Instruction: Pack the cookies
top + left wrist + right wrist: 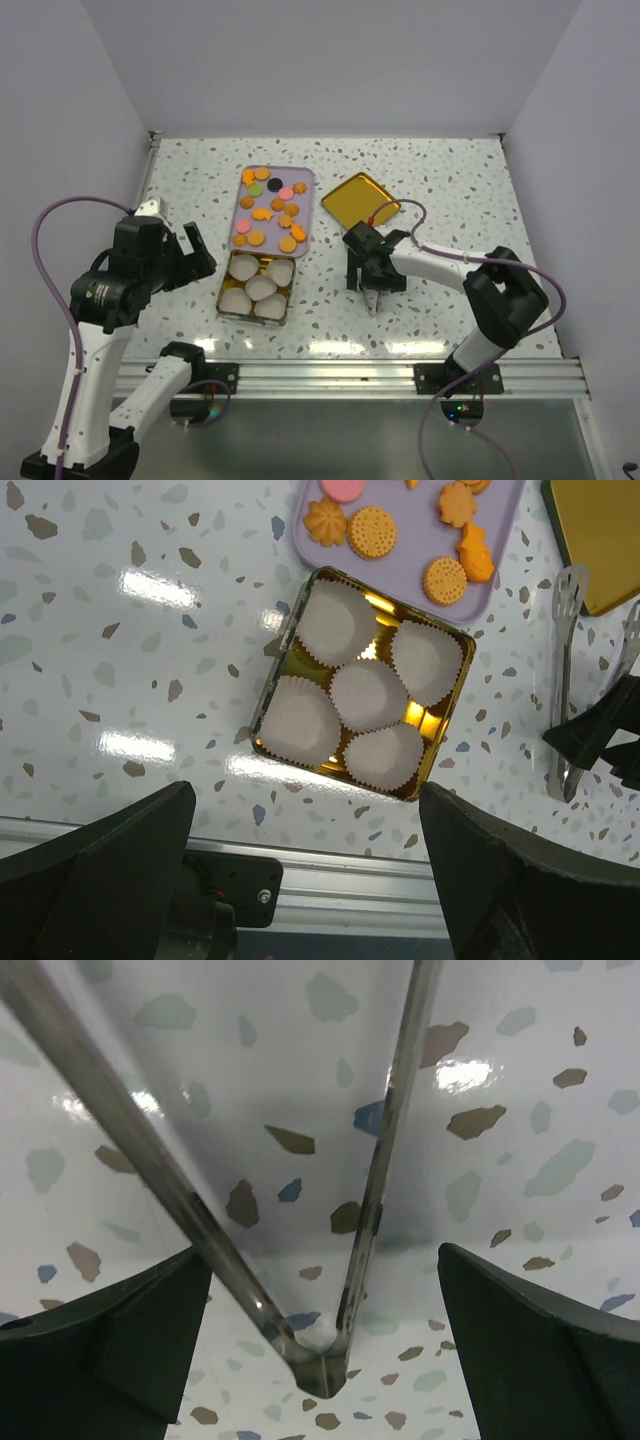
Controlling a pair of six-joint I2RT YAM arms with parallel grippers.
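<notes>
Top view shows me the cookies (270,207) all on the purple tray (301,178) just behind the tin (223,297), whose five paper cups (260,288) are empty, so I judge no packing done yet. Left jaws hang open beside the tin; right jaws stand open astride the tongs (372,300) to its right.

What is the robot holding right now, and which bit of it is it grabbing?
Nothing is held. The right tool stands open around the tongs near their joined end, not squeezing them. The left tool is open and empty.
</notes>
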